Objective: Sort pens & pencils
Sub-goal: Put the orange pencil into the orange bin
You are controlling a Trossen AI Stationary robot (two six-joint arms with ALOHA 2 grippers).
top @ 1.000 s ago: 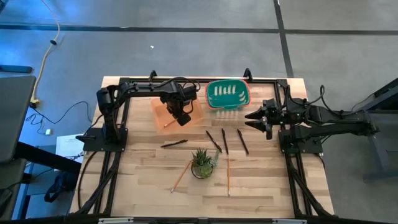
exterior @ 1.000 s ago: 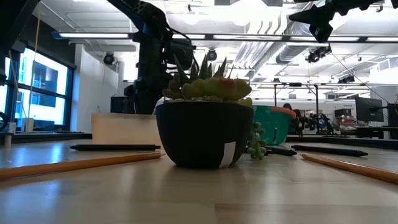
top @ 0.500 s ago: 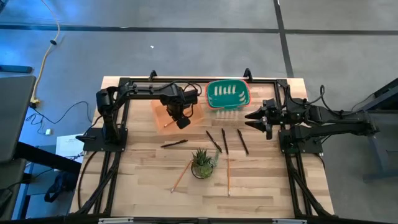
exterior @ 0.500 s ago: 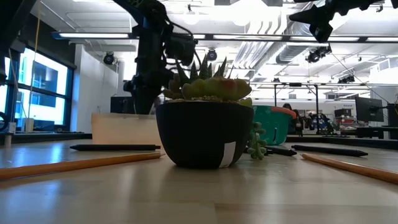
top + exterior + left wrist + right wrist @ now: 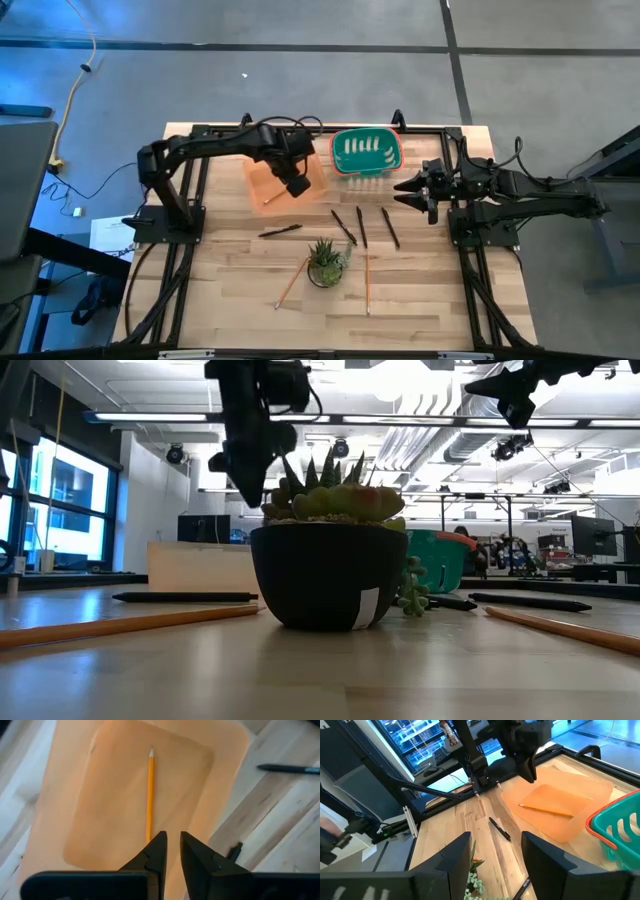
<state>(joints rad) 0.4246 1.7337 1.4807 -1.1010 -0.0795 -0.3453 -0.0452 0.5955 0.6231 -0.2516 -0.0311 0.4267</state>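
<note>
Pencils: we see one thin orange-tan wooden pencil (image 5: 150,795) on the orange tray (image 5: 100,780), at twelve o'clock beyond our left gripper's (image 5: 169,851) empty, narrowly parted jaws.

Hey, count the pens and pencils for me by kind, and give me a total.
pens: 4
pencils: 3, with 1 on the orange tray
Total: 7

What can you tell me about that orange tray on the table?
The orange tray is a shallow rectangle with rounded corners, apparently smooth plastic. It lies flat on the wooden table beside the teal basket. One pencil rests inside it. The left gripper hangs above, not touching it.
</note>
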